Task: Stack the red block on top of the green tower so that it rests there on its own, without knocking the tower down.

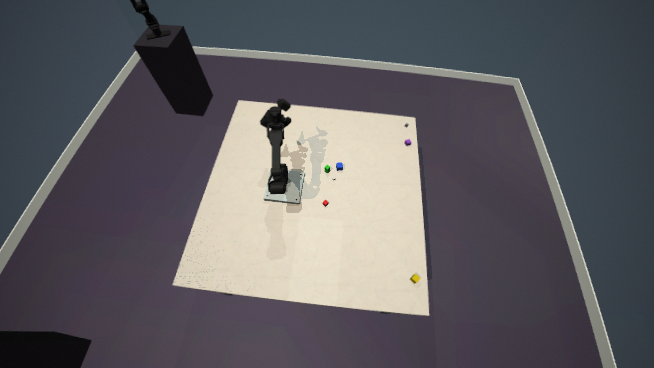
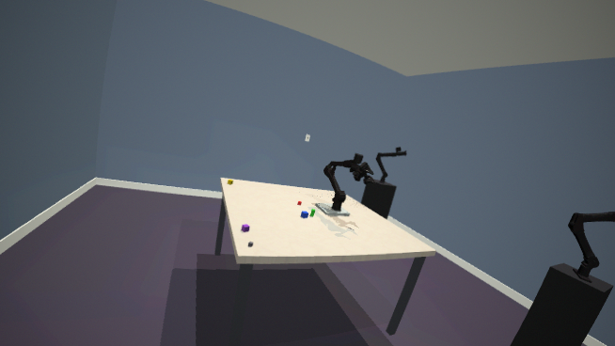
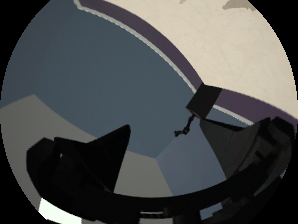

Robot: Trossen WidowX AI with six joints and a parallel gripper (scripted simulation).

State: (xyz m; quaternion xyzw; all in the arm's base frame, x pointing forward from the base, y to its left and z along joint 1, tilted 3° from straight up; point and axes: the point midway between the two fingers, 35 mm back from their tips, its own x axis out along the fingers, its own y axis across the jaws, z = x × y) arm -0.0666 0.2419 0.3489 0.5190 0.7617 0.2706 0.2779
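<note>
The small red block (image 1: 325, 202) (image 2: 299, 203) lies on the pale table (image 1: 350, 260) (image 2: 282, 244), a short way in front of the arm's base. The green tower (image 1: 327, 169) (image 2: 312, 212) stands upright beside it, with a blue block (image 1: 339, 166) (image 2: 305, 214) close by. My gripper (image 1: 283, 104) (image 2: 367, 173) (image 3: 165, 125) is open and empty. It is raised high above the base and faces away from the blocks, towards the room's wall. The wrist view shows none of the blocks.
A purple block (image 1: 408, 142) (image 2: 244, 228) and a tiny dark block (image 1: 406, 125) (image 2: 250, 243) lie near one table edge. A yellow block (image 1: 415, 278) (image 2: 229, 181) lies at a corner. A black pedestal (image 1: 172, 70) (image 2: 378, 197) (image 3: 202, 102) stands off the table.
</note>
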